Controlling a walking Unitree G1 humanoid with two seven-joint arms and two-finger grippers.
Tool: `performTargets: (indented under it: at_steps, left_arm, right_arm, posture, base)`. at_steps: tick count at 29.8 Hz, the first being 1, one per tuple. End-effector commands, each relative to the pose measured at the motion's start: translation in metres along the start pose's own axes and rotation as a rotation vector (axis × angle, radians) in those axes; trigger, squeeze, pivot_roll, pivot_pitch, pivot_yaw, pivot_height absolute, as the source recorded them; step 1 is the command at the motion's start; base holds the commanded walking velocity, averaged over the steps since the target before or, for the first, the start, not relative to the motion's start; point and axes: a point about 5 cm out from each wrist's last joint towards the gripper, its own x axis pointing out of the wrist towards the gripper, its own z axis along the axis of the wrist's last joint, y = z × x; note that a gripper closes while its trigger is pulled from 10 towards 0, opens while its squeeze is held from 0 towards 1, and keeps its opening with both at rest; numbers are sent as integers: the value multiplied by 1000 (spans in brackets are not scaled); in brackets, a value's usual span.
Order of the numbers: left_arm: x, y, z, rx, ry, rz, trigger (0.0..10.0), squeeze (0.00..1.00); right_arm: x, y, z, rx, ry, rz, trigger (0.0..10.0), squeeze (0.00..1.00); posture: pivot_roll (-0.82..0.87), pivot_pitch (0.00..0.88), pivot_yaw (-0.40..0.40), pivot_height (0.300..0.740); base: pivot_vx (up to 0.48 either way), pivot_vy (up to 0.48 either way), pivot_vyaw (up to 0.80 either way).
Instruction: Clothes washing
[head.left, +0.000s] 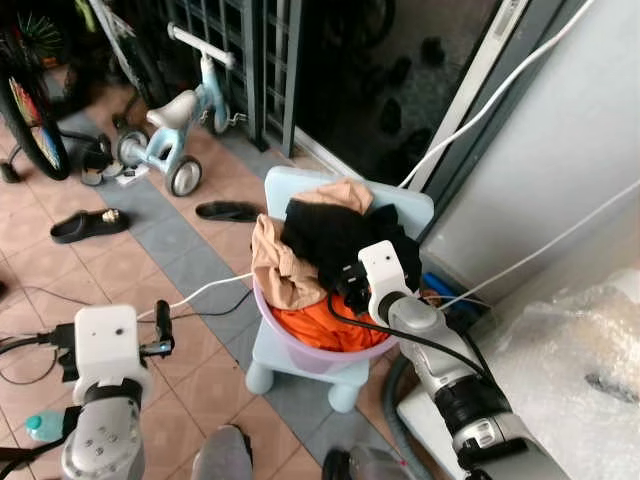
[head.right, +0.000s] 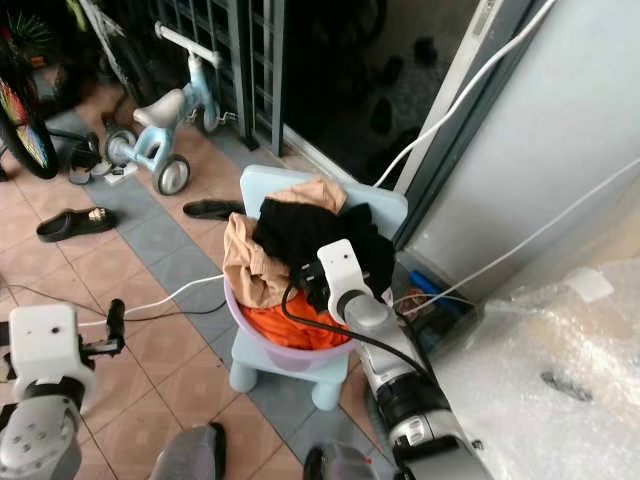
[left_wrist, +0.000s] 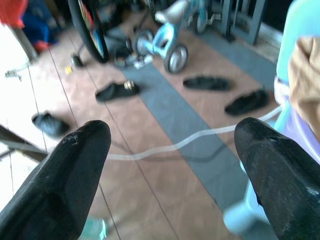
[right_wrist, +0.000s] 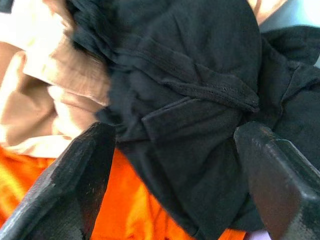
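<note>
A tiled floor (head.left: 130, 260) ran back to a dark gate. The left hand (left_wrist: 172, 170) hung spread above the tiles. The right hand (right_wrist: 172, 165), fingers spread, hovered over black clothes (head.left: 330, 235) heaped in a lilac basin (head.left: 300, 345) on a pale blue chair (head.left: 300, 195). Beyond lay shoes (head.left: 88, 225), a white cable (head.left: 200, 292) and a balance bike (head.left: 175, 125).

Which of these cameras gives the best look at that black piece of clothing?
The right wrist view: the black garment lies close up between the open right gripper fingers, seams visible. Both eye views show it smaller, atop the basin pile. The left wrist view faces the floor.
</note>
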Motion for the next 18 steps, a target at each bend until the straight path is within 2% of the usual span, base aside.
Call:
performTargets:
  at_steps: [1, 3, 6, 7, 8, 9, 10, 15, 18]
  left_arm:
    - [-8, -1, 2, 0, 14, 8, 10000, 0]
    - [-13, -4, 2, -7, 27, 0, 10000, 0]
    - [-24, -11, 3, -23, 47, -20, 10000, 0]
    - [-25, -11, 3, -29, 53, -18, 10000, 0]
    - [-26, -11, 3, -32, 57, -16, 10000, 0]
    - [-28, -11, 3, -38, 61, -15, 10000, 0]
    - [-31, -12, 4, -44, 70, -16, 10000, 0]
    - [-39, -16, 6, -54, 87, -26, 10000, 0]
    - [-50, -27, 7, -64, 103, -63, 10000, 0]
  right_arm:
    - [4, 1, -4, 17, 15, -13, 10000, 0]
    - [9, 5, -1, 13, 9, -11, 10000, 0]
    - [18, 21, 6, 24, -6, 8, 9765, 0]
    - [19, 24, 7, 31, -3, 7, 4784, 0]
    - [20, 25, 7, 36, 1, 5, 4784, 0]
    - [21, 27, 9, 42, 5, 4, 314, 0]
    - [23, 31, 12, 39, 8, -2, 0, 0]
    - [27, 33, 18, 31, 25, -77, 0, 0]
    - [29, 30, 21, 48, 35, -137, 0, 0]
  posture:
    - [248, 284, -135, 740]
    - [254, 295, -142, 740]
    - [272, 321, -157, 740]
    - [276, 332, -161, 740]
    - [276, 332, -161, 740]
    - [279, 341, -169, 740]
    - [284, 343, -178, 740]
    - [293, 349, -196, 740]
    - [291, 354, -207, 740]
  base:
    - [0, 0, 0]
    - [0, 0, 0]
    - [0, 0, 0]
    - [0, 0, 0]
    - [0, 0, 0]
    - [0, 0, 0]
    - [0, 0, 0]
    - [0, 0, 0]
    - [0, 0, 0]
